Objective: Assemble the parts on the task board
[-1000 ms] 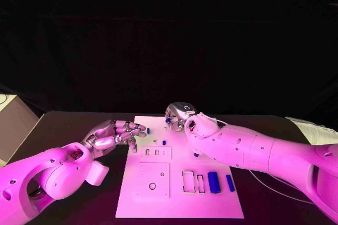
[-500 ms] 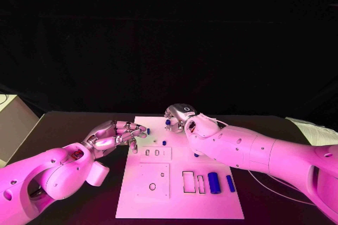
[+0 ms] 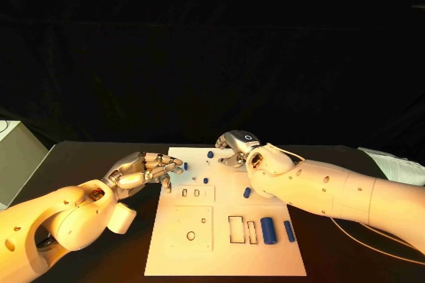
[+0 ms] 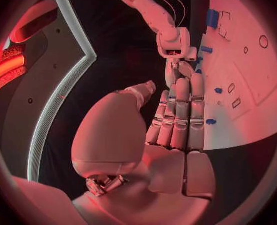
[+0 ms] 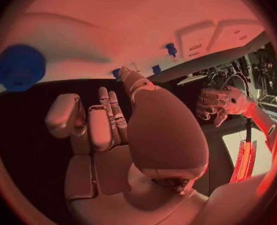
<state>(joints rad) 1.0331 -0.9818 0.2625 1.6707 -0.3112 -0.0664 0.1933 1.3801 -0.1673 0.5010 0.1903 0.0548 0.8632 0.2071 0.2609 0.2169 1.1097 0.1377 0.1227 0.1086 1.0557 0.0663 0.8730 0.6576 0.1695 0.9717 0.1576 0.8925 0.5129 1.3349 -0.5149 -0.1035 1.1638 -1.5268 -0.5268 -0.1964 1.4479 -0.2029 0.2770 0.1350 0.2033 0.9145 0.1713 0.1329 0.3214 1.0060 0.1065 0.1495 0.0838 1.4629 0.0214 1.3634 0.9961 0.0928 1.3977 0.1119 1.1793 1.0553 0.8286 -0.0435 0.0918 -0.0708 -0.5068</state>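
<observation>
The white task board [image 3: 226,258] lies in the middle of the black table. My left hand [image 3: 146,169] hovers at its left edge with fingers apart, holding nothing; a small blue part [image 3: 185,165] stands just off its fingertips. My right hand [image 3: 236,149] is over the board's far end, fingers curled in and nothing in them. A small blue part [image 3: 210,153] stands just beside it, apart from the fingers. Two more small parts [image 3: 206,180] [image 3: 247,192] stand mid-board. A thick blue cylinder [image 3: 268,229] and a thinner one [image 3: 288,231] lie near the right edge. My right wrist view shows a round blue part [image 5: 20,67] close by.
Rectangular slots [image 3: 236,229] lie beside the cylinders, and a square plate with holes [image 3: 193,224] sits on the board's left half. A pale box [image 3: 13,154] stands at the table's left edge. White material [image 3: 398,163] lies at the far right.
My right hand has drawn back to the right, leaving the small blue part at the board's far end standing free. My left hand has barely moved.
</observation>
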